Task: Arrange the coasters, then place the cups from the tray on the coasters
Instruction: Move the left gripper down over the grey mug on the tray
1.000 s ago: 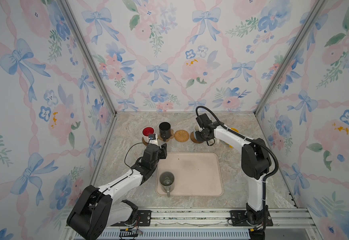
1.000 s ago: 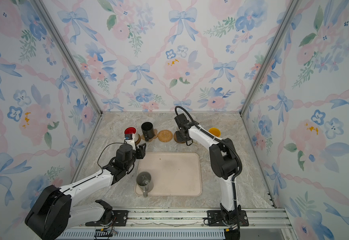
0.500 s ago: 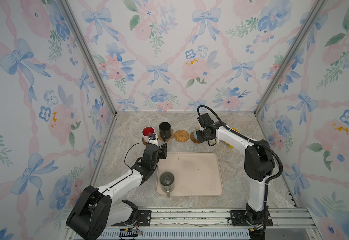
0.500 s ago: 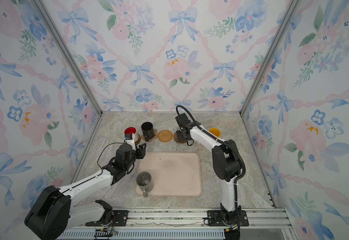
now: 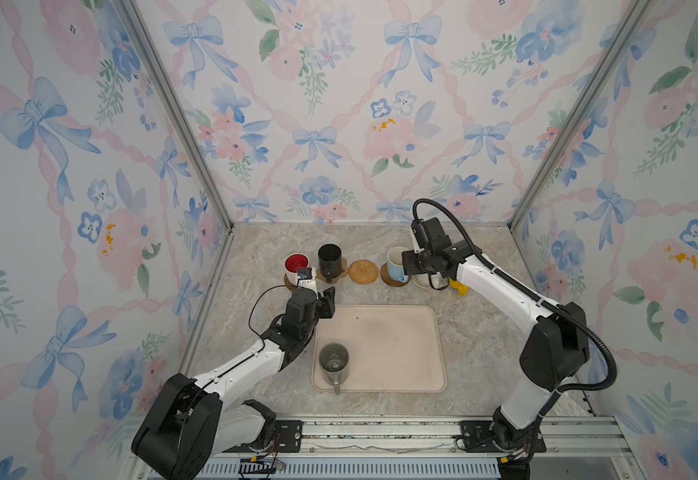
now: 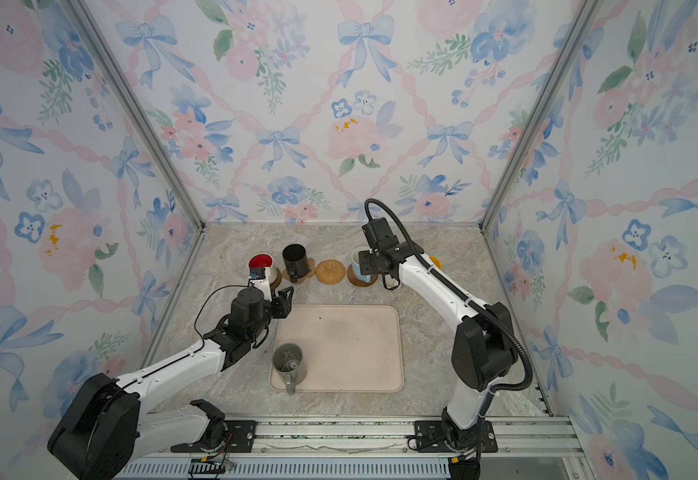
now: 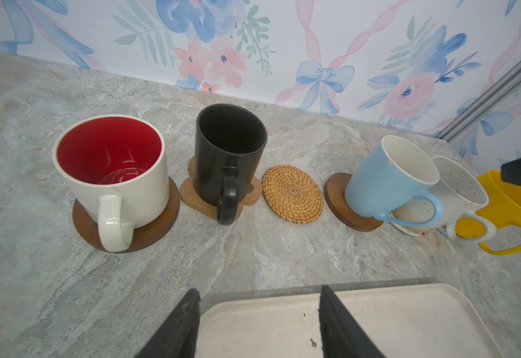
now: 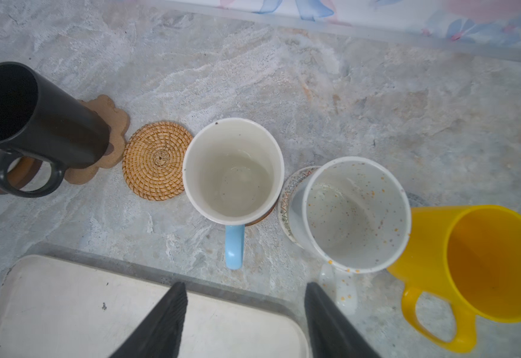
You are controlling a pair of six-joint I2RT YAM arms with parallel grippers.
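Along the back stand a white cup with a red inside (image 7: 113, 173) on a dark wooden coaster (image 7: 160, 223), a black cup (image 5: 329, 258) on the paw-shaped coaster (image 7: 188, 192), a bare rattan coaster (image 5: 363, 271), a light blue cup (image 8: 233, 172) on another dark disc (image 7: 340, 201), a speckled cup (image 8: 355, 214) on a cream woven coaster (image 8: 287, 198), and a yellow cup (image 8: 495, 263). A grey cup (image 5: 333, 361) stands on the tray (image 5: 393, 345). My right gripper (image 8: 245, 294) is open just in front of the light blue cup's handle. My left gripper (image 7: 259, 297) is open over the tray's far left corner.
The flowered back wall runs close behind the row of cups. Side walls and metal corner posts close in the marble table (image 5: 476, 357). The yellow cup stands nearest the right wall.
My right gripper's jaws have opened wider and its arm has lifted clearly; the light blue cup stays on its disc. The left arm has not moved.
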